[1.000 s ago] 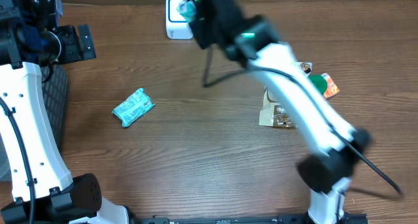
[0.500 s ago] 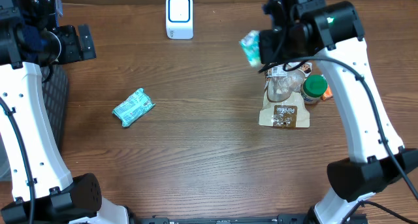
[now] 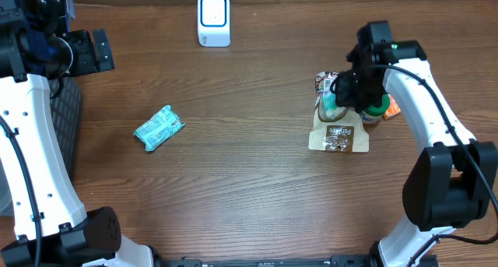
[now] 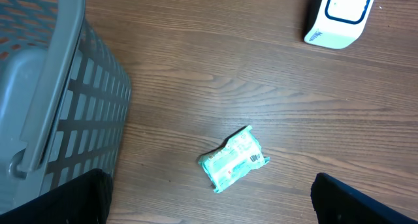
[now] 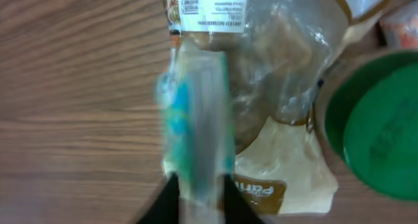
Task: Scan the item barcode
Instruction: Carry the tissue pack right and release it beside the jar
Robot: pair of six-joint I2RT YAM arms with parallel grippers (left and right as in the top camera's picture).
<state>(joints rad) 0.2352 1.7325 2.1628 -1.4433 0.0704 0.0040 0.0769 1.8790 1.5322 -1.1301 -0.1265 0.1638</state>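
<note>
Wooden table (image 3: 249,197): at three o'clock the right gripper (image 3: 338,100) has a blurred teal packet (image 5: 196,113) between its fingers above a snack bag (image 3: 340,138), and I cannot tell whether it grips. The left gripper (image 3: 95,51), at ten o'clock, gapes wide. The scanner (image 3: 213,19) sits at twelve.

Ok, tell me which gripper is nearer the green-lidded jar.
Right. The right gripper hangs right beside the green-lidded jar; the left gripper is far across the table, near the grey basket.
</note>
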